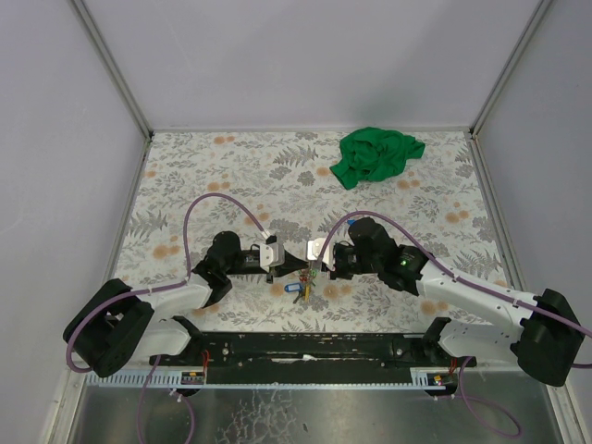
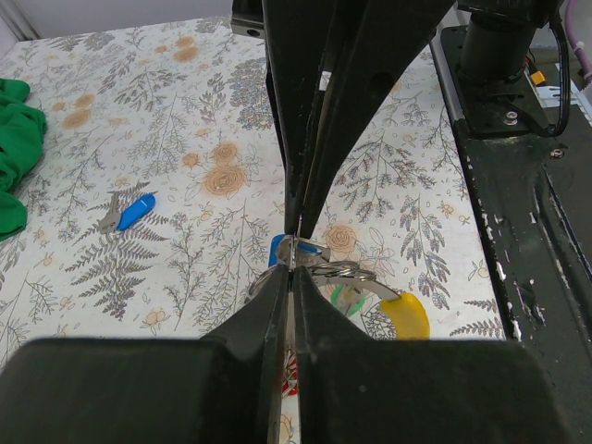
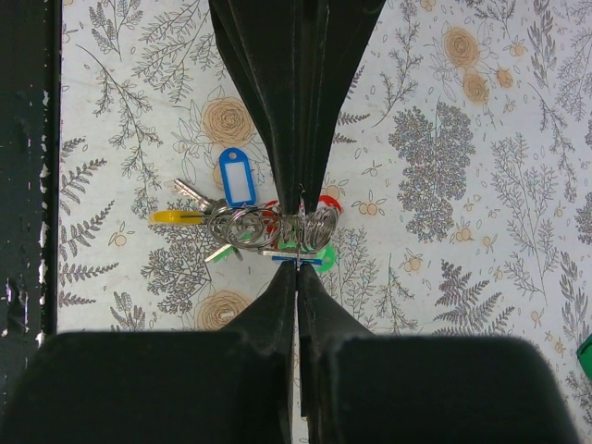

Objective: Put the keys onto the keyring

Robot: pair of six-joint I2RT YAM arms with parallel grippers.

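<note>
The keyring [image 3: 252, 226], a bunch of silvery wire coils, hangs just above the floral table between both grippers, at the table's middle [image 1: 303, 277]. Yellow [image 3: 176, 216], red [image 3: 329, 202] and green [image 3: 324, 255] keys and a blue tag [image 3: 237, 176] hang from it. My left gripper [image 2: 292, 268] is shut on the keyring's wire [image 2: 344, 270]. My right gripper [image 3: 298, 268] is shut on a thin silvery part of the keyring, tip to tip with the left one. A small blue-handled tool [image 2: 134, 211] lies loose on the table.
A crumpled green cloth [image 1: 375, 154] lies at the back right of the table. The black base rail [image 1: 305, 347] runs along the near edge. White walls close in the table on three sides.
</note>
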